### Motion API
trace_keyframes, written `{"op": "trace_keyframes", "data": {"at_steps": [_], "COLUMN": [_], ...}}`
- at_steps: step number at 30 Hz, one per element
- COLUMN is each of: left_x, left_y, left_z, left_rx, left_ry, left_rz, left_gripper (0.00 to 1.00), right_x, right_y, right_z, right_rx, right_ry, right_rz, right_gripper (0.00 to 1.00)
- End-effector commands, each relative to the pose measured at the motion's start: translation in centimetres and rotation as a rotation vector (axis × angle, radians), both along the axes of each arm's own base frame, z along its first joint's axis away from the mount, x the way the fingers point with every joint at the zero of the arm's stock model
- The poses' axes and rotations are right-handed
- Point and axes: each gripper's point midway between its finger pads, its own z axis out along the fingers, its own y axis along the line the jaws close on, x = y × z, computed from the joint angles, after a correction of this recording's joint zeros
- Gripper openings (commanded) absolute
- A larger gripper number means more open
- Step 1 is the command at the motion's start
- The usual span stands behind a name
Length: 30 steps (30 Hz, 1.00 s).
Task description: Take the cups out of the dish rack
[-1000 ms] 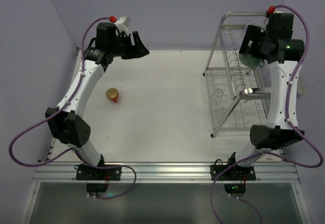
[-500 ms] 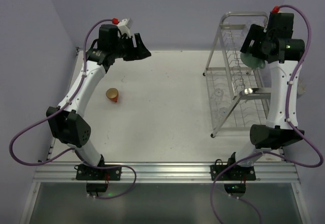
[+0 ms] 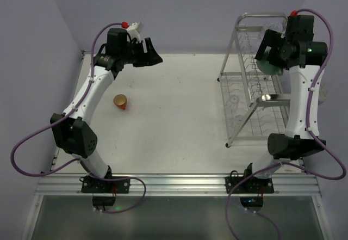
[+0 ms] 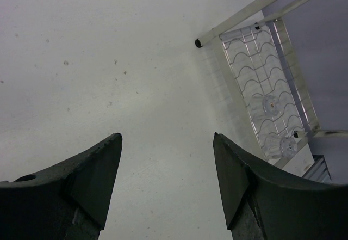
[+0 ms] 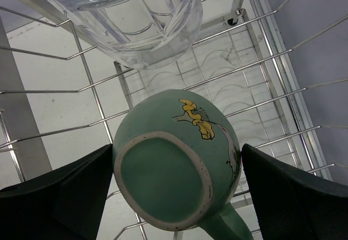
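Right gripper [image 5: 176, 153], fingers spread wide, straddles the mint-green mug [image 5: 168, 166] high on the dish rack [image 3: 239, 104], one finger close on each flank. The mug rests upended on the wires, its base facing the wrist and its handle nearest the fingers. The clear tumbler [image 5: 136, 17] lies just beyond. Left gripper [image 3: 150, 55], open and empty, hovers well apart across the table [image 3: 179, 125], where the orange-red mug [image 3: 120, 102] sits.

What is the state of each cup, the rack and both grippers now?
dish rack: upright on the table.
orange-red mug: on the table, outside the rack.
mint-green mug: bottom up, in the rack.
glass tumbler: in the rack, next to that mug.
left gripper: open, empty.
right gripper: open, fingers flanking the mint-green mug.
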Motion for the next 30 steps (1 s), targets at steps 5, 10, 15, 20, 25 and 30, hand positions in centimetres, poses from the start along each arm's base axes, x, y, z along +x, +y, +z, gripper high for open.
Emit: {"op": "trace_keyframes", "data": {"at_steps": [5,10,15,20,25,30], "left_x": [-0.4,-0.5,-0.6,-1.1,-2.1,-3.1], "left_y": [-0.9,-1.0,-1.0,-1.8,-3.4,-5.0], "left_z": [1.5,1.2,1.3,2.2,3.6,5.1], "left_rx": [-0.042,-0.044,-0.045,-0.065,-0.095,-0.121], "left_ry": [-0.035,-0.029,-0.03,-0.038,-0.057,-0.083], "left_rz": [-0.033,-0.038,-0.039,-0.069,-0.125,-0.174], "left_gripper": [0.72,0.72,0.72,0.72,0.71,0.71], "right_x": [-2.1,-2.4,-2.4,-2.1,-1.7,-1.2], "right_y": [0.3,0.1,0.0,-0.1,-0.1,0.1], "right_z": [1.5,0.9,0.6,0.5,0.8,0.7], "right_rx": [-0.008,-0.021,-0.025,-0.022,-0.016,-0.004], "right_ry": [-0.017,0.003,0.015,0.012,0.002,0.001], "right_rz": [0.013,0.01,0.009,-0.001,-0.012,-0.012], "right_gripper": [0.99,0.99,0.91,0.38,0.07,0.0]}}
